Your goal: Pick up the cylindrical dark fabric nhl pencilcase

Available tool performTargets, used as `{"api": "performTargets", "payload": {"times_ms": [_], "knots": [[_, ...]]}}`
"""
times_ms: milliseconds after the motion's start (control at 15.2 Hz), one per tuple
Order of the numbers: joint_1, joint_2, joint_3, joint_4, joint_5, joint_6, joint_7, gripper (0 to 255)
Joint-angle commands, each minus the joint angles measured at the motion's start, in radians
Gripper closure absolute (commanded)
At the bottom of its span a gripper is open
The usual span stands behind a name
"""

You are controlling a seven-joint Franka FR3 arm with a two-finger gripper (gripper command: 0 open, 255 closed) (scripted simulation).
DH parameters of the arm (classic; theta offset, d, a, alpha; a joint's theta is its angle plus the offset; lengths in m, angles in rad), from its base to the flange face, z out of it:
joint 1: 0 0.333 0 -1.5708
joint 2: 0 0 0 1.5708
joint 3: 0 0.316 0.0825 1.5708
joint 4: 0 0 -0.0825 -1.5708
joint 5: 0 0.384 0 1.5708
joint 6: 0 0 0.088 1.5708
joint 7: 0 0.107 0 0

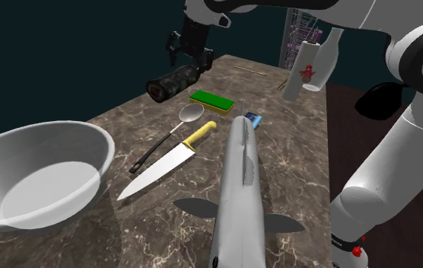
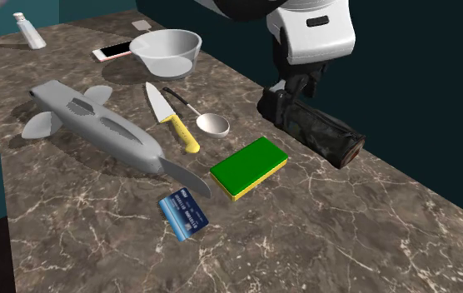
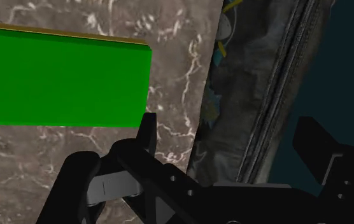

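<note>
Tabletop: brown marble-look stone, white-veined, polished to a faint sheen.
Pencil case: dark mottled cloth, matt, slightly rough, with a zip seam along it.
Knife: bright, smooth metal blade and a glossy yellow handle.
Spoon: shiny metal bowl, matt black handle.
Bowl: smooth, glossy, pale grey.
Sponge: flat matt green face on a yellow underlayer.
Pincer: smooth matt black.

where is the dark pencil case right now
In the second exterior view the pencil case lies at the right edge of the table, under the gripper, just beyond the green sponge.
</note>
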Motion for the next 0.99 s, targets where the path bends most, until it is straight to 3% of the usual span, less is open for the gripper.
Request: {"api": "performTargets", "payload": {"times_ms": [0,66,660,726,924], "knots": [[0.017,0.08,0.007,0.093,-0.045,0.001,0.085,0],[0.026,0.113,0.006,0.135,-0.063,-0.004,0.115,0],[0.019,0.094,0.001,0.009,-0.053,0.105,0.109,0],[0.019,0.096,0.001,0.01,-0.054,0.105,0.11,255],[0.019,0.094,0.001,0.008,-0.053,0.106,0.11,255]]}}
